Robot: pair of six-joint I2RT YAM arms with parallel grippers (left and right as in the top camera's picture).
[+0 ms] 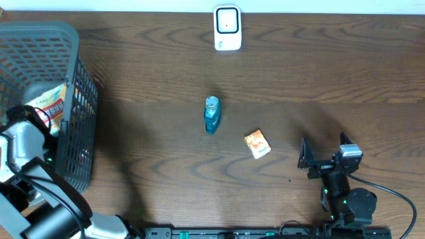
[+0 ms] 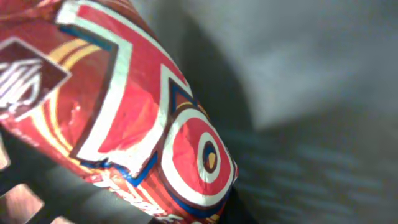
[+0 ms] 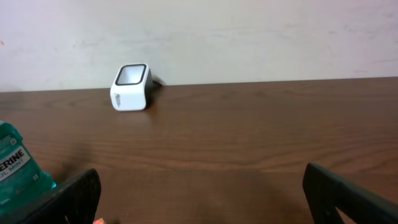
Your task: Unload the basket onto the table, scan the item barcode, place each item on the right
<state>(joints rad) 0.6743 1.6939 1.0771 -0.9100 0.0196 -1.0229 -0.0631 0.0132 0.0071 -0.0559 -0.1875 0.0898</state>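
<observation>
Left gripper (image 1: pixel 45 119) is clenching red packet (image 2: pixel 124 106) inside basket (image 1: pixel 74 79); scanner (image 1: pixel 227 28) sitting well apart to its right; right gripper (image 3: pixel 202 199) gaping.

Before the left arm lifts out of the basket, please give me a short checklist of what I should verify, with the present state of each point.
1. Left gripper shut on the red snack packet: ok.
2. Barcode on the packet in view: cannot tell; the left wrist view shows only printed artwork.
3. Scanner at the far table edge, nothing touching it: ok.
4. Right gripper open, empty, far from the basket: ok.
5. Blue bottle and small orange box off the straight line from basket to scanner: ok, as it seems from overhead.
</observation>
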